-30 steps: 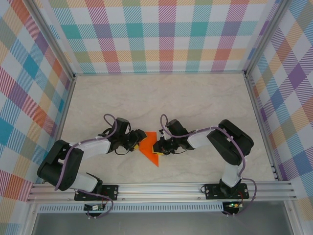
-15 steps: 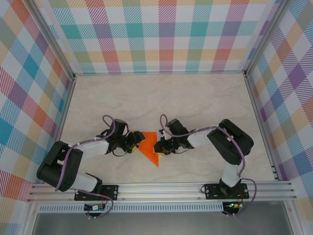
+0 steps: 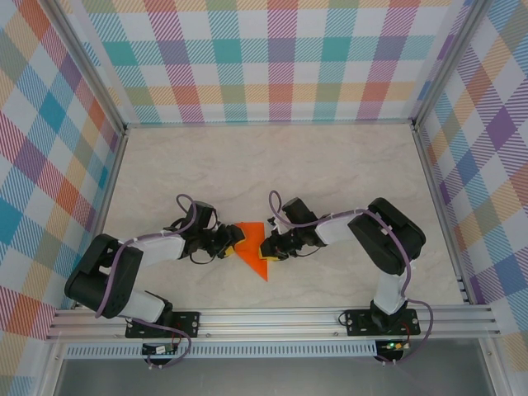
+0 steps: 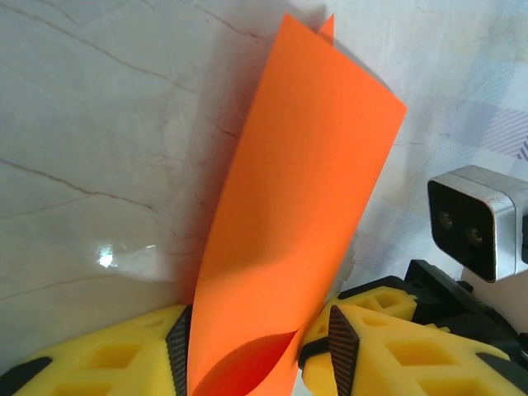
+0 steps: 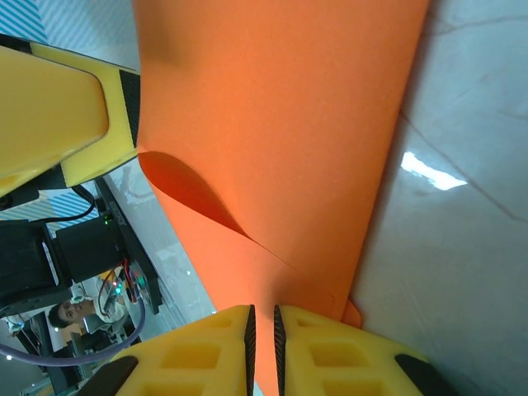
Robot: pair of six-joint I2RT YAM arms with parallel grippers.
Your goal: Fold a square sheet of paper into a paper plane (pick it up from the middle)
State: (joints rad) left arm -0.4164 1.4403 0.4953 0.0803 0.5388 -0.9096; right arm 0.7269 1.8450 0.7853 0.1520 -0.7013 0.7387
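- The orange sheet of paper [image 3: 254, 247] lies near the middle of the marbled table [image 3: 330, 165], between the two arms. It is already folded to a shape whose point aims at the near edge.
- The left tool [image 3: 233, 239] meets the sheet's left side, and the right tool [image 3: 266, 245] meets its right side.
- In the left wrist view we see a flap of the paper [image 4: 305, 165] lifted off the table [image 4: 82, 124] and curling upward. Its lower part sits between the yellow fingers of the left tool [image 4: 256, 346].
- That tool's jaws stand partly apart, one on each side of the curl. We cannot tell whether they press it.
- In the right wrist view the right tool [image 5: 262, 330] has its jaws drawn almost together, resting on top of the paper [image 5: 280, 124].
- One yellow finger [image 5: 58, 115] of the left tool shows at the sheet's far side.
- Checked walls [image 3: 280, 58] surround the table.
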